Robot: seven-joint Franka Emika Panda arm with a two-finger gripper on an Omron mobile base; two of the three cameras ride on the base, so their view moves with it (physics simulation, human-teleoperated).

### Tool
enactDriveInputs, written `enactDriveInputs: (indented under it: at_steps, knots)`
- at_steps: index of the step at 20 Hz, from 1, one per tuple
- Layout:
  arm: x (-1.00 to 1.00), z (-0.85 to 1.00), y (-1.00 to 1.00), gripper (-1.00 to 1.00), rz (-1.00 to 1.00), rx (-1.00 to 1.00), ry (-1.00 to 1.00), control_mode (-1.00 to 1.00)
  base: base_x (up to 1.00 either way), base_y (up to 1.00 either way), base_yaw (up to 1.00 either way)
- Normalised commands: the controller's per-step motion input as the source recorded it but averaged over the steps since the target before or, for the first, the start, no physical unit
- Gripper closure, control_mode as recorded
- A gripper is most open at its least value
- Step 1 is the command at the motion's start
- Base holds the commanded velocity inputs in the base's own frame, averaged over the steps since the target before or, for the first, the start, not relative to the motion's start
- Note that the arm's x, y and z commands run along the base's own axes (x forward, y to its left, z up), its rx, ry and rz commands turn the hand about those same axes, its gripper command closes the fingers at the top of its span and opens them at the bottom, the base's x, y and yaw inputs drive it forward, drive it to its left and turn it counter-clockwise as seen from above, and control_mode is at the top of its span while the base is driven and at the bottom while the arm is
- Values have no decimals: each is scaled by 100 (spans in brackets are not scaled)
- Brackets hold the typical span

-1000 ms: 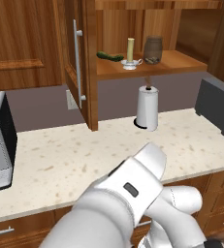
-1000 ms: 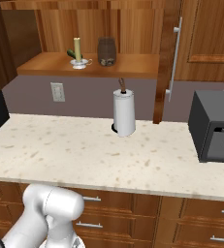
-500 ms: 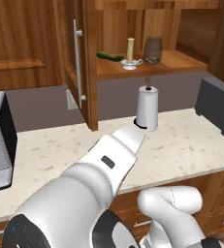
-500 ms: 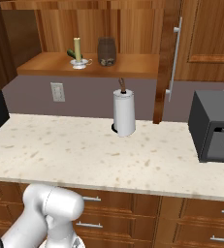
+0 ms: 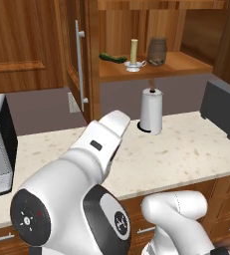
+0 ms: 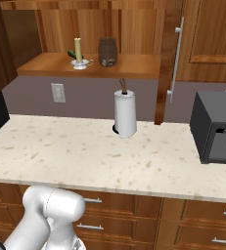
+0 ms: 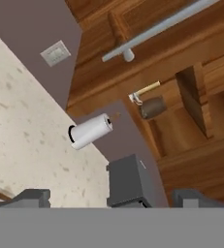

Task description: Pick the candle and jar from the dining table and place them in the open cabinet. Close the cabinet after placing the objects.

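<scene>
From the left base view, the candle (image 5: pixel 134 51) and the jar (image 5: pixel 157 51) both stand on the shelf (image 5: pixel 186 63) of the open cabinet, the candle just left of the jar with a small green thing (image 5: pixel 112 58) lying further left. The left door (image 5: pixel 79 55) hangs open with its long bar handle (image 5: pixel 80 67) facing the room, left of the paper-towel roll (image 5: pixel 151 110) on the table (image 5: pixel 186 149). Judging by this, the step in hand is shutting the doors, so the arm should come in from the outer face of a door and push flat on the panel, not hook the handle.

From the right base view, the right door (image 6: pixel 169 58) stands edge-on beside the shelf, its handle (image 6: pixel 176 61) turned away from the candle (image 6: pixel 78 50) and jar (image 6: pixel 107 51). The dark box (image 6: pixel 217 128) sits close below it, so the sweep needs to stay above that.

From the hand view, the pincer (image 7: pixel 114 197) stands wide and holds nothing. Beyond its tips lie the roll (image 7: pixel 90 131) and dark box (image 7: pixel 132 180), with candle (image 7: pixel 146 90) and jar (image 7: pixel 151 107) further off and a bar handle (image 7: pixel 157 30) closer in. It is best kept wide or shut flat for pushing.
</scene>
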Motion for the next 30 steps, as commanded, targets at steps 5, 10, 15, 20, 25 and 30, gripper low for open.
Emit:
enactDriveInputs:
  at_steps: [5,10,15,20,25,30]
  knots:
    - [56,-7,19,-100,0,-3,0,-100,0,0,0]
    - [34,-15,50,-100,3,-2,0,-100,0,0,0]
    - [34,-12,42,-100,2,-4,0,-100,0,0,0]
    - [32,-1,36,-100,0,0,0,-100,0,0,0]
    - [17,6,26,-100,0,0,0,-100,0,0,0]
    - [20,19,2,-100,-1,0,0,-100,0,0,0]
